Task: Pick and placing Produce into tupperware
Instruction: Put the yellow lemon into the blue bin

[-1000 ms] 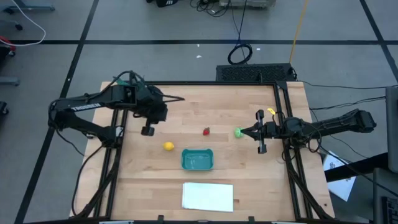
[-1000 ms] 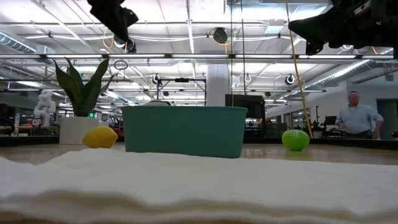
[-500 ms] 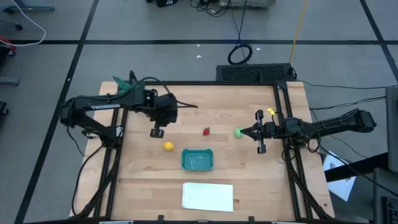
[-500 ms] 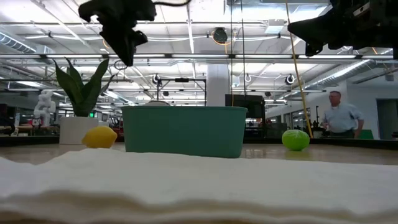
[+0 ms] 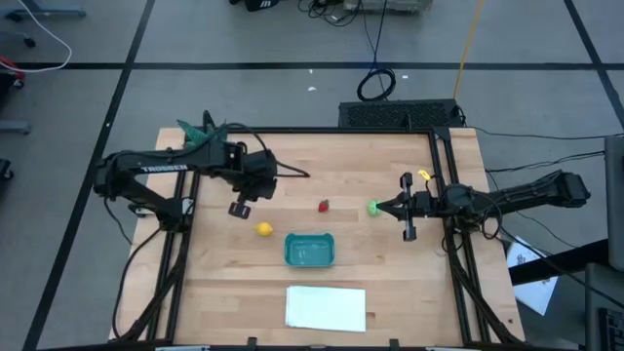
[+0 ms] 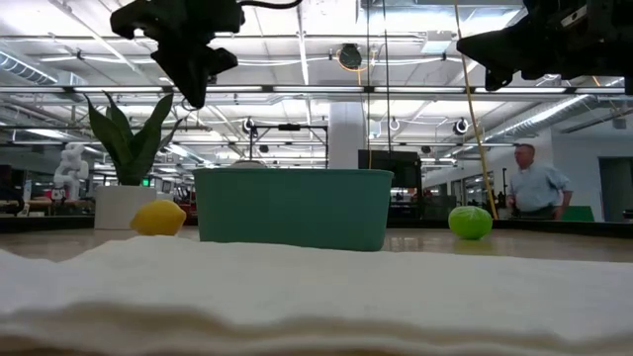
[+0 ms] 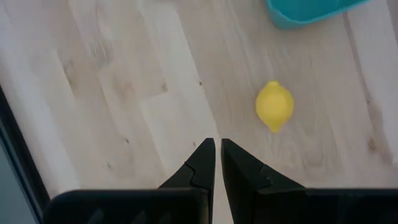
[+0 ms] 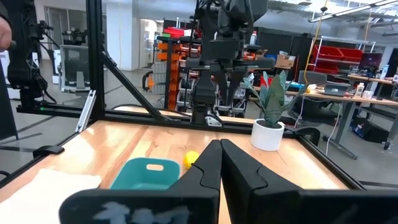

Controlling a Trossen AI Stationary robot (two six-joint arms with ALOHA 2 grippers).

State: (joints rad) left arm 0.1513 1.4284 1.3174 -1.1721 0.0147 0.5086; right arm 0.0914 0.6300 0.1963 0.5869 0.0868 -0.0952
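Note:
The yellow lemon [image 5: 264,229] lies on the wooden table left of the teal tupperware [image 5: 309,250]. The red strawberry [image 5: 324,205] and the round green fruit [image 5: 373,207] lie farther back, toward the right. My left gripper [image 5: 240,209] hangs shut above the table, pointing steeply down, just left of and behind the lemon [image 7: 274,106]. My right gripper [image 5: 382,207] is shut and held level, high over the green fruit [image 6: 470,222], which it does not touch. The tupperware [image 6: 293,208] looks empty from above.
A flat white sheet [image 5: 326,307] lies near the front edge, in front of the tupperware. A potted plant [image 5: 200,132] stands at the far left corner. Black frame rails [image 5: 175,244] run along both sides. A person [image 6: 534,188] stands in the room beyond.
My left gripper has come down, closer to the lemon, tipping more steeply downward and staying shut. The fruits and the tupperware have not moved.

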